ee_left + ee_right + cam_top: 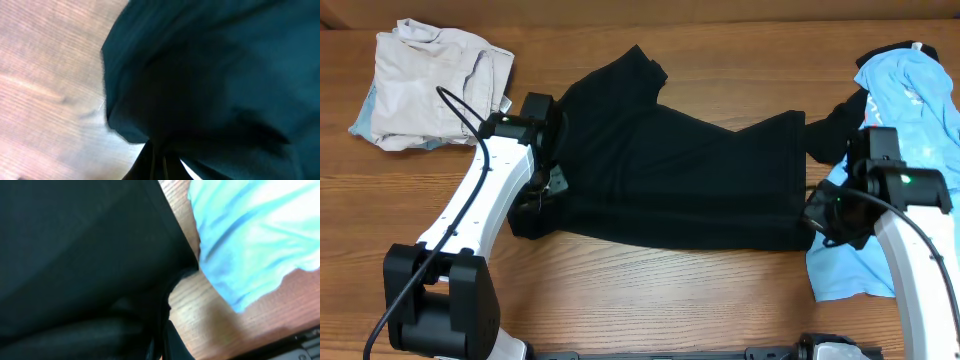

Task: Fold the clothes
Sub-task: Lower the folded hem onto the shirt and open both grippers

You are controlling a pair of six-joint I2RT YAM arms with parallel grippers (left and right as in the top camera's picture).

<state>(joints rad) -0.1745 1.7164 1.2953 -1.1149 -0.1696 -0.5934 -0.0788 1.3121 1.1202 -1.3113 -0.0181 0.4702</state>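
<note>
both of my hands are closed tight on the black t-shirt [690, 170], which lies spread across the middle of the table [650, 300], wrinkled and slightly askew. my left hand [548, 185] pinches its left edge, and my right hand [825, 215] pinches its lower right corner; in both wrist views the dark cloth bunches right into my fingers.

i judge this to be the start of a fold: both ends are gripped and nothing is doubled over yet. the next move calls for lowering both lifted ends together, keeping the cloth taut between them, and letting go so it lands flat and square. my right hand works just beside the light blue shirt [910, 90], so i should take care not to drag that along.

the table is bare wood grain, smooth and pale brown. a cream garment [425, 85] sits crumpled at the far left corner, well apart. nothing of the room past the table shows.
</note>
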